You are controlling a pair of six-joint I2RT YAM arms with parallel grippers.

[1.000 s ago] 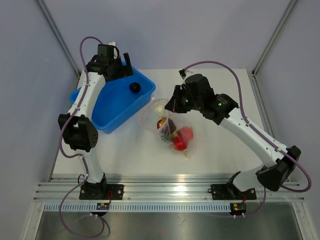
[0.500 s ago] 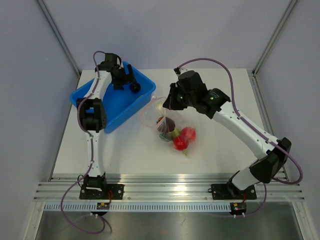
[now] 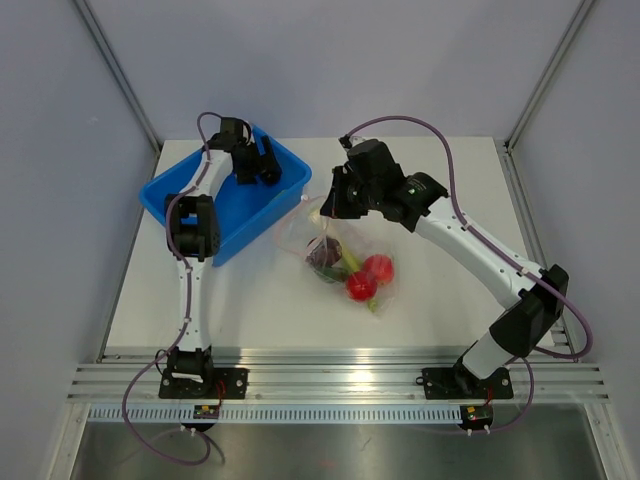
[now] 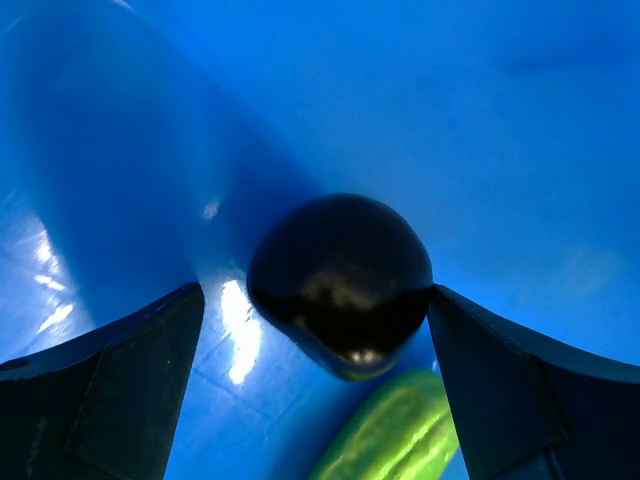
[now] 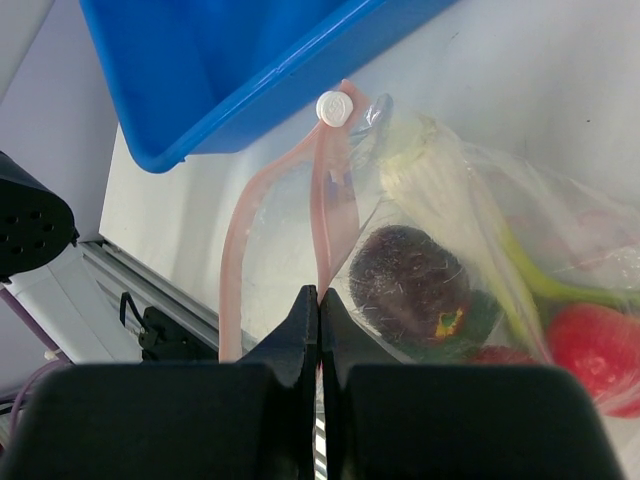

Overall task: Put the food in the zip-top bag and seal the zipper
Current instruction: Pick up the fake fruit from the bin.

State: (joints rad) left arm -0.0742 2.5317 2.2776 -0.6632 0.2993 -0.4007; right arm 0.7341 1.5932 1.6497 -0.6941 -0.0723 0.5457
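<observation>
since the coming move turns on the last loose pieces, the relation that matters is found inside the blue bin (image 3: 215,215). the left gripper (image 3: 265,168) is lowered into the bin with its fingers spread wide, and a dark round fruit (image 4: 340,280) is framed squarely between them, straight ahead in the left wrist view. nothing is pinched yet; a small gap is seen on the left side, while contact on the right side cannot be told. a green cucumber-like piece (image 4: 390,435) is seen just beside the fruit, on the near side, its long axis running diagonally across the line of the fingers.

the zip-top bag (image 3: 296,238) is laid on the table (image 3: 250,300) just to the right of the bin, well within reach of both arms. its zipper (image 5: 330,200) is pinched by the right gripper (image 5: 318,300), whose fingers are pressed together on the pink strip, so that the mouth is held open toward the bin. a white slider (image 5: 335,107) is seen at the strip's far end. red fruits (image 3: 368,275), a maroon one (image 5: 408,275) and the pale stalk (image 5: 430,170) are already enclosed.

the left arm is judged the nearer for the fruit, which would have to be carried rightward to the mouth.
</observation>
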